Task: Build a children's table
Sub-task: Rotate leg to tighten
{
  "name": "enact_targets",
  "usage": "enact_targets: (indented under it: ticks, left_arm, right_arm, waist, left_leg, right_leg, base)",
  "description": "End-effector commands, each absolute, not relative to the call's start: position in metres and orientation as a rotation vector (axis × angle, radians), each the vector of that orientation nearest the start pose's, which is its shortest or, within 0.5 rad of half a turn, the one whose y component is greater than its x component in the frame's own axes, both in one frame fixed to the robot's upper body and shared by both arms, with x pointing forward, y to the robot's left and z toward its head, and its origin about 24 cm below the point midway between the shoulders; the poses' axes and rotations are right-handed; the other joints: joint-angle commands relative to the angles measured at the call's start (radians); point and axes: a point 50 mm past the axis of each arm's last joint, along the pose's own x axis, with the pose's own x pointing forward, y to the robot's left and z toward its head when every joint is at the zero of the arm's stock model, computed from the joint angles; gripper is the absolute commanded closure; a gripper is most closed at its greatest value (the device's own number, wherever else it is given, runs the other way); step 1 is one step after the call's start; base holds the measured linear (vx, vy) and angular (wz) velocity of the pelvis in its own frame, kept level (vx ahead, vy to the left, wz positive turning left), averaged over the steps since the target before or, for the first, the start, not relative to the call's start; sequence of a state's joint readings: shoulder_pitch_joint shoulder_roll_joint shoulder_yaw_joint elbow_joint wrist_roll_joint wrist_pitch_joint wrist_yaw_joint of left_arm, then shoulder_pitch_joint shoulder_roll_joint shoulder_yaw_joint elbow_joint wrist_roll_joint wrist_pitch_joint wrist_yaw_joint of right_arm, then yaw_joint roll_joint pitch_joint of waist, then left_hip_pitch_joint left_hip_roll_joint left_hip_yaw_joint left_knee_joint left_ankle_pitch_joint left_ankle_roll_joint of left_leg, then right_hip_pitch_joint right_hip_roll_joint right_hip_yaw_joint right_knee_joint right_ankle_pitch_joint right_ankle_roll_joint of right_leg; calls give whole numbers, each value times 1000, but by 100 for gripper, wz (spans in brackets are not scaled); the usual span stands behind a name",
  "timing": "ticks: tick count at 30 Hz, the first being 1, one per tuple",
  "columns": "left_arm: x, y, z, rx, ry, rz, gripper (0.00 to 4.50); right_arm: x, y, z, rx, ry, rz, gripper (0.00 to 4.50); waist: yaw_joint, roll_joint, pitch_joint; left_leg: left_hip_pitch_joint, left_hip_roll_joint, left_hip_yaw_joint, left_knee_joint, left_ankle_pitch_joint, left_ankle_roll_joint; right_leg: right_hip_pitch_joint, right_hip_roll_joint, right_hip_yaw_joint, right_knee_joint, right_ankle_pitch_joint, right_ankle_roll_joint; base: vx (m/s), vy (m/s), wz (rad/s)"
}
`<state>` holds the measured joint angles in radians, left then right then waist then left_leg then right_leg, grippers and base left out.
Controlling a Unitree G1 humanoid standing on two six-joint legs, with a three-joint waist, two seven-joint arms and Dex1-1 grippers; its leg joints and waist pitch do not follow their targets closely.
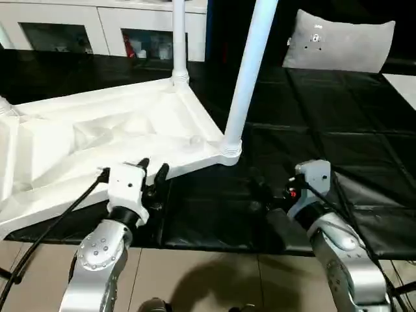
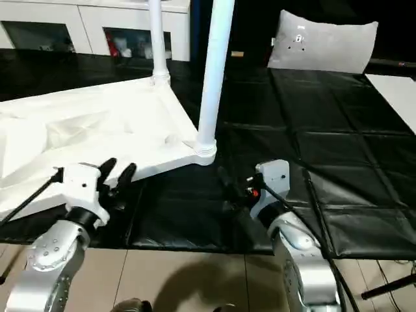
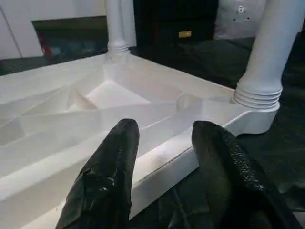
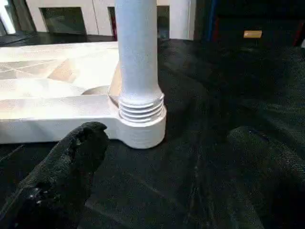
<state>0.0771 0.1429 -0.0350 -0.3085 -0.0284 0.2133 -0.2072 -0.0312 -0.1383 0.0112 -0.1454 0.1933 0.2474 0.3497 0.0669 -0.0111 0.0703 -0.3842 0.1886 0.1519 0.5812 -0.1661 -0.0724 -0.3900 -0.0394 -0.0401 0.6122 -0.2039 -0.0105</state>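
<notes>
A black quilted mat [image 1: 325,156] covers a raised table top, with a white cabinet [image 1: 97,26] along the far wall and a grey pillow [image 1: 338,42] propped beyond the mat's far side.

In the head views, the children's table [image 1: 110,140] lies upside down on the mat, ribbed underside up. Legs stand screwed into its corner sockets: the near leg [image 1: 250,71] rises from the corner closest to the robot's right arm, and the far leg [image 1: 179,39] rises from the corner toward the cabinet. The left tool [image 1: 151,172] sits at the table's near edge, its two black fingers parted over the rim without gripping it. The right tool [image 2: 231,185] rests low over the mat, off to the side of the near leg's corner and apart from it, its fingers spread wide.

In the left wrist view, the left tool's fingers [image 3: 109,176] stand apart with the table's edge between and beyond them; the near leg's threaded collar [image 3: 257,95] sits at the corner past them.

In the right wrist view, one black finger [image 4: 66,167] and its partner spread wide on either side of the mat, the near leg's socket [image 4: 143,129] ahead, untouched.
</notes>
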Motion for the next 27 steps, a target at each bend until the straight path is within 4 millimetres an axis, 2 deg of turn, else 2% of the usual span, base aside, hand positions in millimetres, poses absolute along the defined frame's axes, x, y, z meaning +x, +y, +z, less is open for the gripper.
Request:
enact_targets:
  ticks: [1,5,7,8,9,10,11,12,13,16,17,18,19,20,22,24,26,27]
  left_arm:
    - [233,159,79,105,-26,-236,242]
    - [235,156,77,87,-22,-260,242]
    - [234,154,73,47,-3,-264,242]
    - [234,153,72,26,-4,-265,242]
    - [234,152,73,13,-2,-259,242]
    - [234,152,73,9,-2,-256,242]
    - [234,150,73,13,2,-262,242]
    - [233,148,74,18,-1,-285,242]
    - [233,148,74,16,-2,-279,212]
    - [233,150,75,8,-6,-251,201]
    - [233,151,75,13,-3,-247,186]
    - [234,152,77,33,-16,-249,171]
    - [234,152,78,41,-20,-250,171]
    - [235,152,79,56,-28,-252,165]
    - [236,151,80,58,-40,-265,162]
    - [235,151,80,53,-41,-269,132]
    - [235,151,80,53,-41,-271,123]
    - [236,151,81,49,-41,-275,120]
  right_arm:
    - [254,-144,63,84,49,410,0]
    - [254,-143,63,86,42,408,0]
    - [254,-145,62,59,34,399,0]
    - [254,-146,62,55,32,398,0]
    - [255,-146,63,58,29,399,0]
    - [255,-147,64,60,26,400,0]
    - [257,-147,65,60,23,406,0]
    - [259,-146,65,55,23,417,0]
    - [260,-145,64,51,24,426,0]
    - [260,-145,63,52,25,428,0]
    - [260,-144,63,55,25,427,0]
    - [259,-144,64,63,23,427,0]
    - [260,-144,65,65,22,427,0]
    - [260,-144,65,68,21,427,0]
    - [260,-144,64,65,22,423,0]
    - [258,-145,63,57,17,407,0]
    - [257,-146,64,66,14,400,0]
    - [257,-145,65,72,11,404,0]
  waist:
    - [9,6,-61]
    - [15,12,-63]
    - [18,6,-63]
    - [20,7,-63]
    - [22,0,-62]
    - [24,2,-62]
    - [25,-2,-62]
    - [24,-1,-62]
    - [21,-13,-62]
    - [23,-9,-64]
    - [23,-11,-64]
    - [24,-8,-64]
    - [23,-8,-65]
    - [25,-2,-65]
    - [24,2,-67]
    - [24,5,-67]
    - [24,1,-67]
    - [24,4,-64]
  left_leg:
    - [12,37,-7,-69,-262,8]
    - [14,39,-8,-69,-261,3]
    - [16,39,-6,-69,-271,-1]
    - [16,39,-6,-69,-273,-3]
    - [17,39,-3,-68,-282,-3]
    - [17,39,-4,-68,-278,-2]
    - [15,39,-4,-69,-275,0]
    - [14,39,-6,-70,-279,0]
    - [13,39,-4,-70,-280,2]
    - [16,39,-5,-70,-284,-1]
    - [15,39,-5,-70,-285,0]
    - [15,39,-6,-70,-284,0]
    - [15,38,-5,-69,-283,0]
    - [17,39,-7,-70,-285,-1]
    - [16,38,-7,-69,-286,-4]
    - [17,39,-7,-69,-289,-8]
    - [17,38,-7,-69,-294,-10]
    - [26,39,-8,-73,-361,-18]
  right_leg:
    - [34,-83,48,-84,-220,-110]
    - [34,-79,47,-80,-186,-115]
    - [32,-79,48,-80,-194,-114]
    - [33,-80,47,-79,-198,-114]
    - [31,-80,48,-82,-211,-112]
    - [32,-81,49,-81,-213,-110]
    - [33,-82,48,-81,-218,-106]
    - [33,-82,47,-80,-228,-100]
    - [34,-81,46,-84,-237,-95]
    - [32,-82,47,-83,-246,-89]
    - [33,-82,47,-84,-244,-88]
    - [33,-82,47,-82,-241,-88]
    - [32,-81,47,-83,-234,-88]
    - [32,-81,46,-82,-232,-89]
    - [33,-81,47,-81,-220,-91]
    - [32,-80,46,-81,-208,-97]
    - [34,-79,46,-80,-203,-99]
    - [36,-80,44,-83,-277,-91]
  base:
    - [0,0,0]
    - [0,0,0]
    - [0,0,0]
    - [0,0,0]
    - [0,0,0]
    - [0,0,0]
    - [0,0,0]
    - [0,0,0]
    - [0,0,0]
    - [0,0,0]
    - [0,0,0]
    - [0,0,0]
    - [0,0,0]
    - [0,0,0]
    - [0,0,0]
    - [0,0,0]
    - [0,0,0]
    - [0,0,0]
